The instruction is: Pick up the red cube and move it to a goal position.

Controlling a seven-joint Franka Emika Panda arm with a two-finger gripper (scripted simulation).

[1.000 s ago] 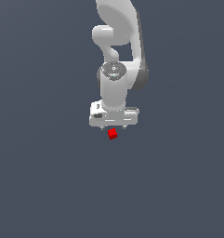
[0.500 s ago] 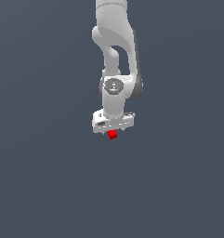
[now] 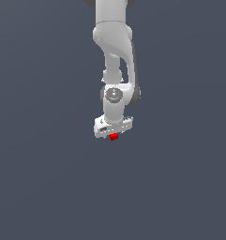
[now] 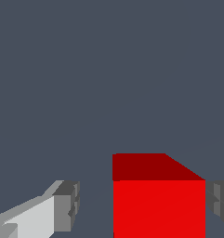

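Observation:
The red cube (image 3: 114,137) is tiny and bright red and lies on the dark grey floor, right under the white gripper (image 3: 113,132). In the wrist view the cube (image 4: 159,204) sits between the two fingers of the gripper (image 4: 141,207). One grey fingertip (image 4: 68,204) stands apart from the cube with a clear gap. The other fingertip (image 4: 219,197) is at the cube's opposite face, touching or nearly so. The jaws are open around the cube, not clamped on it.
The white arm (image 3: 114,61) comes down from the top of the exterior view. The plain dark grey floor (image 3: 48,187) spreads all around. No goal marker shows.
The gripper has come down over the cube, which has stayed in place. The arm's upper links have shifted slightly.

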